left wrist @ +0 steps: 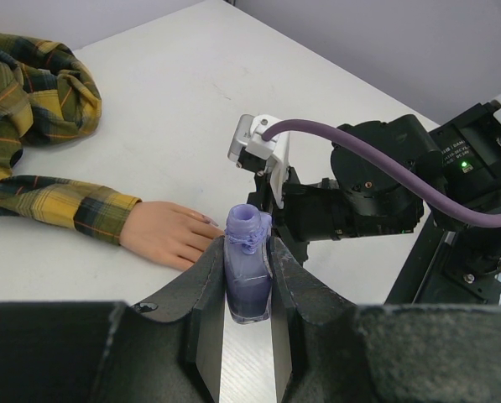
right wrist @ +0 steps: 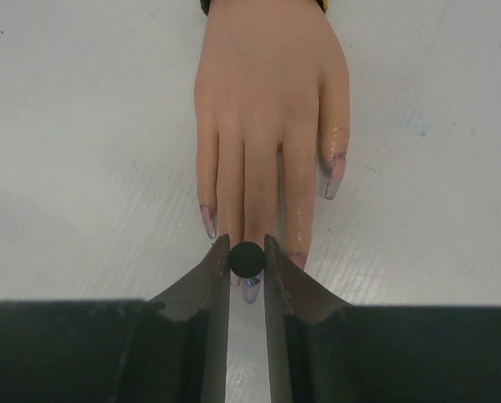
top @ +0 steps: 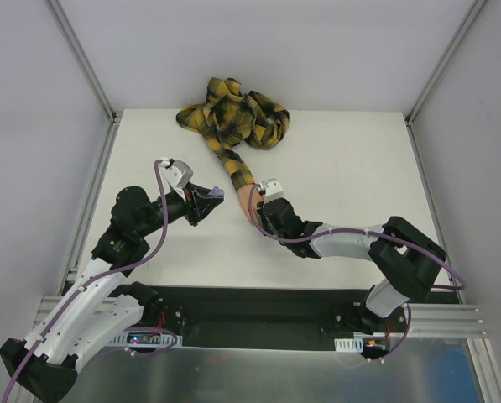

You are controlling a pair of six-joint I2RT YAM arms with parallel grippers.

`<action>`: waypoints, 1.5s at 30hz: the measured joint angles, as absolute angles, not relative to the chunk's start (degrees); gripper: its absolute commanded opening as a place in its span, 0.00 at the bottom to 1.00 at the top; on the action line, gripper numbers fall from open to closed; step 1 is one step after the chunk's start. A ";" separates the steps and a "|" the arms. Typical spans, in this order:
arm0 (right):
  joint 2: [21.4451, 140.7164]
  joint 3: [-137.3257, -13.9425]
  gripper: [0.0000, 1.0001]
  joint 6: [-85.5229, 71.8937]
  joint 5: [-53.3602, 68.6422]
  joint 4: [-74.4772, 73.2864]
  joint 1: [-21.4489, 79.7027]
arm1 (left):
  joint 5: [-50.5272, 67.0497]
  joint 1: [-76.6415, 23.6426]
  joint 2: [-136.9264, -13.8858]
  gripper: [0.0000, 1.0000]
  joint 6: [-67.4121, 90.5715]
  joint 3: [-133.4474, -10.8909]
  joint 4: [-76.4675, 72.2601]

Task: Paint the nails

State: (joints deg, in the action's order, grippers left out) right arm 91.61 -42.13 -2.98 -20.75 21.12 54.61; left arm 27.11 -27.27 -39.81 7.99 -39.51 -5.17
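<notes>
Nails (right wrist: 208, 221) under black cap (right wrist: 247, 259), bottle (left wrist: 248, 277) nearby

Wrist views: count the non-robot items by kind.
Mannequin hand: 1
Plaid sleeve: 1
Purple polish bottle: 1
Black round cap: 1
Total: 4

The left arm (top: 91, 306) and right arm (top: 342, 242) wore white shells between black joints, each trailed by a purple cable (left wrist: 384, 164). White housings (top: 176, 173) capped the wrists. The fingers (left wrist: 201, 311) were matte black wedges; a green light (left wrist: 461, 165) glowed upper right in the left wrist view.
</notes>
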 measured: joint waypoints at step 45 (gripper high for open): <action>90.96 -41.58 0.00 -3.90 -23.35 19.31 55.16 | 28.47 -27.27 -40.47 0.00 8.05 -39.55 -5.15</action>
